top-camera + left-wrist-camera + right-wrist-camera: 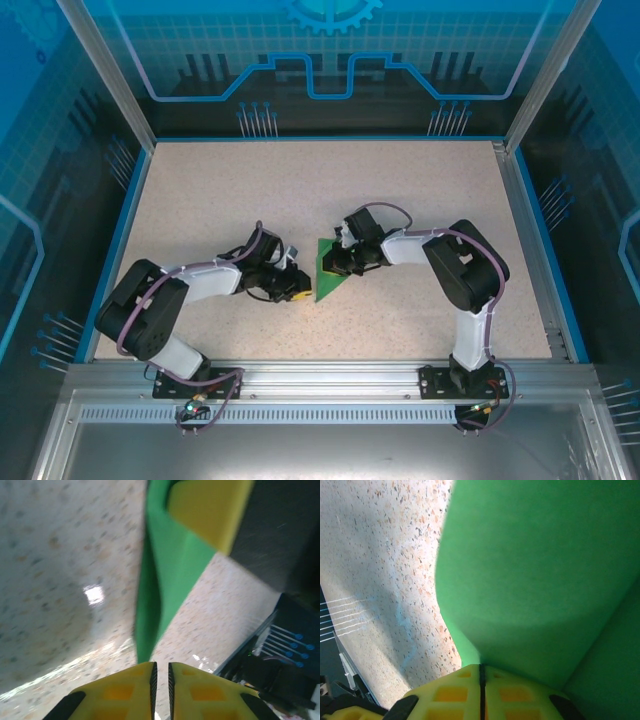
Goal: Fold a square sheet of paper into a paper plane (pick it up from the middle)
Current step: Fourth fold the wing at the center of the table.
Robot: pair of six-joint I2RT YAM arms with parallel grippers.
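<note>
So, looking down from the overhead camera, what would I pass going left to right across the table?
left arm → left end effector → paper → right arm

The green paper [326,272] isn't a flat square anymore. It's folded into a pointed, triangle-ish wedge with a crease and doubled layers. It sits near the middle of the table [200,200], tilted up rather than lying flat, one edge pinched in the right gripper [481,667].
</note>
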